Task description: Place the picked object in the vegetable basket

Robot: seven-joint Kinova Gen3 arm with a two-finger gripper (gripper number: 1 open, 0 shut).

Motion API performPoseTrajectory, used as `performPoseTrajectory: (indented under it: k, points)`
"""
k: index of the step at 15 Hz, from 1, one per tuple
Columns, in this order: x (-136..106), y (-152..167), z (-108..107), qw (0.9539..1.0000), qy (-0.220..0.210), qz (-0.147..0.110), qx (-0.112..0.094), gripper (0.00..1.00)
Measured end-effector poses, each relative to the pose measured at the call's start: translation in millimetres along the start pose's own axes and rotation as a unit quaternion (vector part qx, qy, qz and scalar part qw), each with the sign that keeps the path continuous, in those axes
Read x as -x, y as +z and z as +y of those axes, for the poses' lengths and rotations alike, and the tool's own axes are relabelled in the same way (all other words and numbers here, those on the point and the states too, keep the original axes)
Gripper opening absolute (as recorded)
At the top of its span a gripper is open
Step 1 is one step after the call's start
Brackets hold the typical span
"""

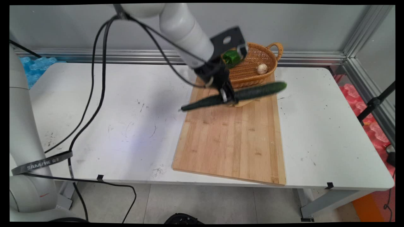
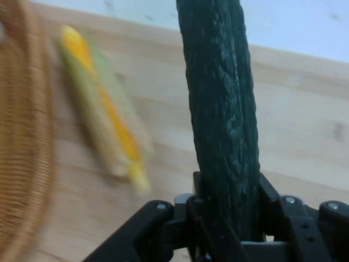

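A cutting board (image 1: 232, 138) lies on the table's (image 1: 331, 132) right half; a basket (image 1: 252, 64) sits at its far end, a corn cob (image 2: 103, 109) just beside it, a cucumber (image 1: 252, 92) above them crosswise

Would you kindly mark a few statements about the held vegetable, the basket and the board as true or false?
1. The black two-finger gripper is shut on the long dark green cucumber. True.
2. The cucumber lies flat inside the woven wicker basket. False: it is held above the wooden cutting board, outside the basket.
3. The basket holds a green pepper and a pale round item. True.
4. The basket stands at the board's near end. False: it is at the far end, towards the wall.
5. A yellow corn cob lies on the board beside the basket. True.
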Motion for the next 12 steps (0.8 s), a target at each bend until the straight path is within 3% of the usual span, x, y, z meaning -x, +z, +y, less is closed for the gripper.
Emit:
performPoseTrajectory:
  k: [5, 12]
  points:
    - [-24.7, -5.8, -45.8, 0.9988, 0.017, 0.024, -0.039, 0.00]
    - [-54.9, 26.6, -103.1, 0.9955, 0.047, 0.038, -0.073, 0.00]
